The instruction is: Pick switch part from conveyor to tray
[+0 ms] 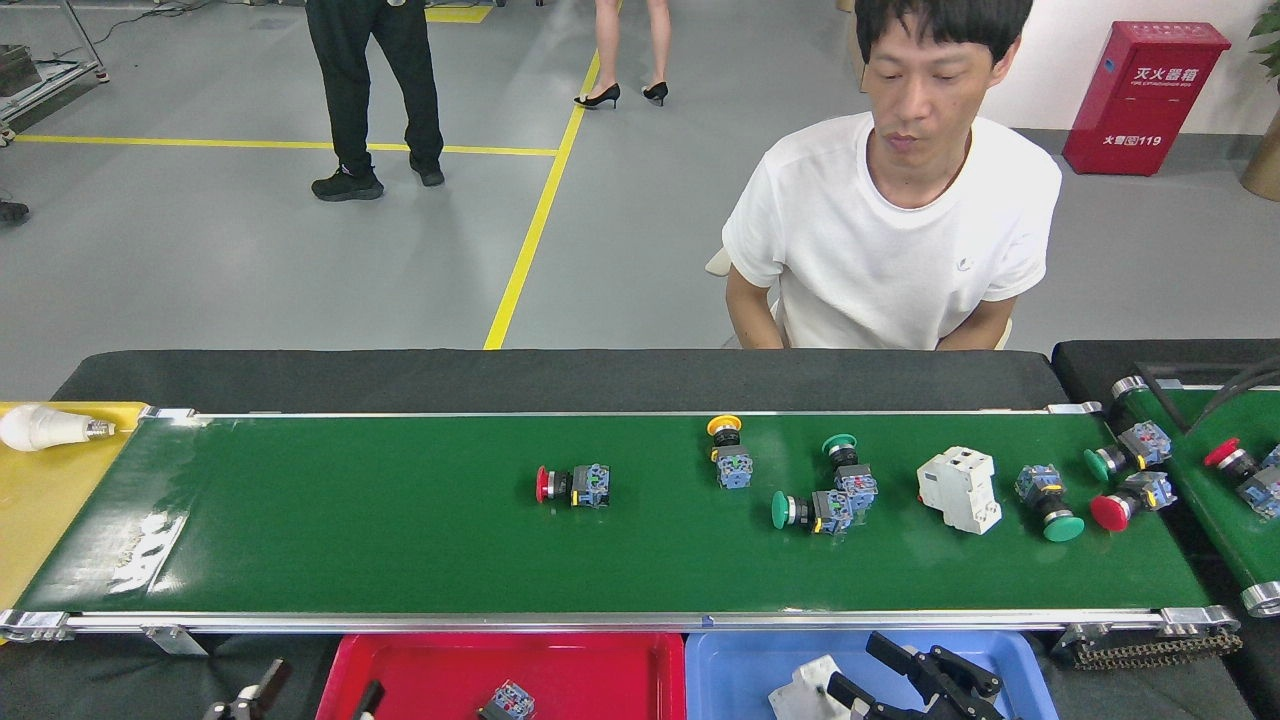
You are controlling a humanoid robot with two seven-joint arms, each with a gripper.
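Observation:
The conveyor [400,540] carries several switch parts: a red-capped one [572,485] at mid-belt, a yellow-capped one [728,456], two green-capped ones [822,508] touching each other, and more at the right end. One switch part [508,700] lies loose in the red tray [600,665]. My left gripper [318,692] is at the bottom edge, left of that part, with its fingers spread and holding nothing. Over the blue tray [730,665] my right gripper [852,662] stands open. A white breaker [803,688] lies in this tray, against the gripper's lower finger.
A white breaker [960,488] stands on the belt at the right. A narrower green belt [1225,500] with more switches joins at far right. A person in a white shirt [890,250] sits behind the belt. A bulb [45,428] lies on the yellow surface at left.

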